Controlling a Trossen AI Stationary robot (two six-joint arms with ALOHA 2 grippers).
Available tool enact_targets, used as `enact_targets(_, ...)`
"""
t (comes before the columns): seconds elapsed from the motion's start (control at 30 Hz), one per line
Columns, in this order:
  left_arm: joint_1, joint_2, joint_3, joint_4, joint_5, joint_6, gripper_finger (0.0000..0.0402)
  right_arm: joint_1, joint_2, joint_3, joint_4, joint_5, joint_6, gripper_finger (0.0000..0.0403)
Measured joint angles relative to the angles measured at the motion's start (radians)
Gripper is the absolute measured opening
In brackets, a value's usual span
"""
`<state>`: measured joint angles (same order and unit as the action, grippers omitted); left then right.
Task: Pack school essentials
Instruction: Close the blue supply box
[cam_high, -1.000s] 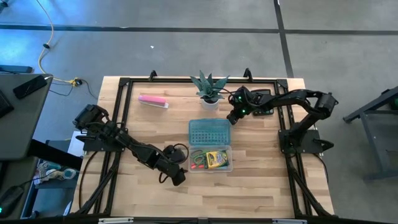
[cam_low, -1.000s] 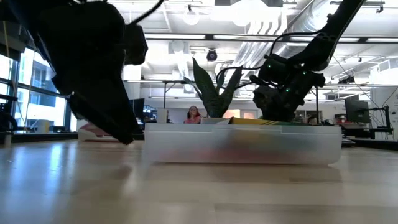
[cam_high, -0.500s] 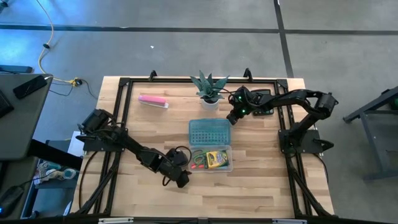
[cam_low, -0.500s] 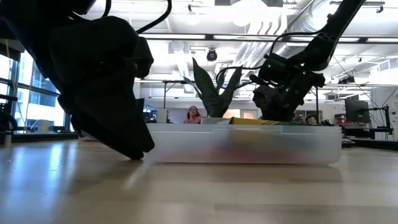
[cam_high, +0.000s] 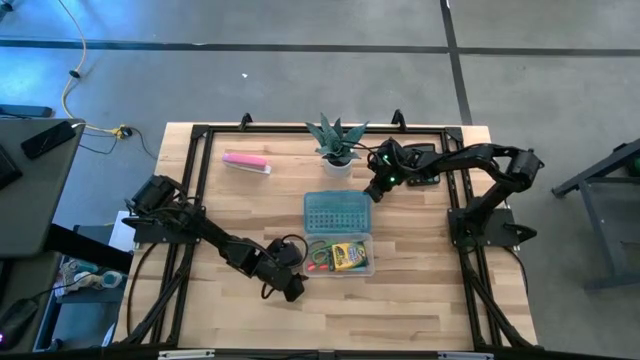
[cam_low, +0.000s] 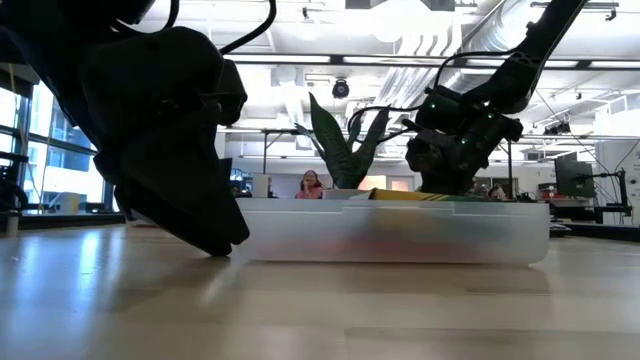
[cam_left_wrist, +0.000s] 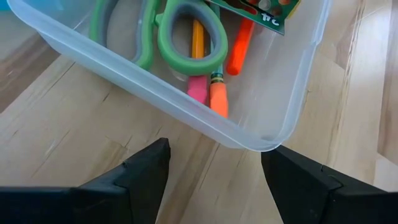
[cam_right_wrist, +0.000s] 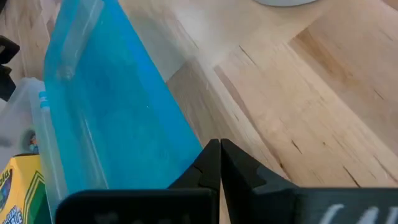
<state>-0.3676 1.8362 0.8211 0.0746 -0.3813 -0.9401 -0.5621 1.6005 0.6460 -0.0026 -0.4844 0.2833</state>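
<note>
A clear plastic box (cam_high: 340, 256) sits mid-table with its blue lid (cam_high: 337, 211) swung open on the far side. In it lie green-handled scissors (cam_left_wrist: 186, 28), an orange pencil (cam_left_wrist: 217, 99), a red-orange pen (cam_left_wrist: 239, 46), a pink eraser (cam_left_wrist: 197, 88) and a yellow crayon pack (cam_high: 349, 255). My left gripper (cam_high: 291, 286) is open and low over the table by the box's near left corner (cam_left_wrist: 273, 140), with one finger on each side of it and neither touching it. My right gripper (cam_high: 376, 190) is shut at the lid's far right corner. My right gripper's shut fingertips (cam_right_wrist: 214, 155) slant down beside the blue lid's right edge (cam_right_wrist: 186, 146) near its far corner. I cannot tell whether they touch the lid.
A flat pink bar (cam_high: 246, 162) lies at the far left of the table. A potted plant (cam_high: 337, 148) stands at the far middle, just behind the lid and close to the right arm. Bare wood lies on the near side of the box and to its right.
My left gripper has moved a little toward the table's near edge and toward the box's near left corner, then kept still. The right arm, the box and the lid have stayed put.
</note>
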Motion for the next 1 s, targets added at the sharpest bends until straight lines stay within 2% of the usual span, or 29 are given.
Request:
enact_targets(0.23, 0.000, 0.000, 0.000, 0.000, -0.001, 0.000, 0.0241, 0.001, -0.015, 0.000, 0.000, -0.040, -0.004, 0.0000)
enact_targets(0.5, 0.001, 0.000, -0.001, 0.000, -0.004, 0.000, 0.0241, 0.007, -0.109, 0.000, -0.043, -0.046, -0.001, 0.0000)
enact_targets(1.0, 0.001, 0.001, -0.001, 0.004, -0.012, -0.018, 0.0241, 0.131, -0.283, 0.001, -0.095, 0.013, 0.021, 0.0000)
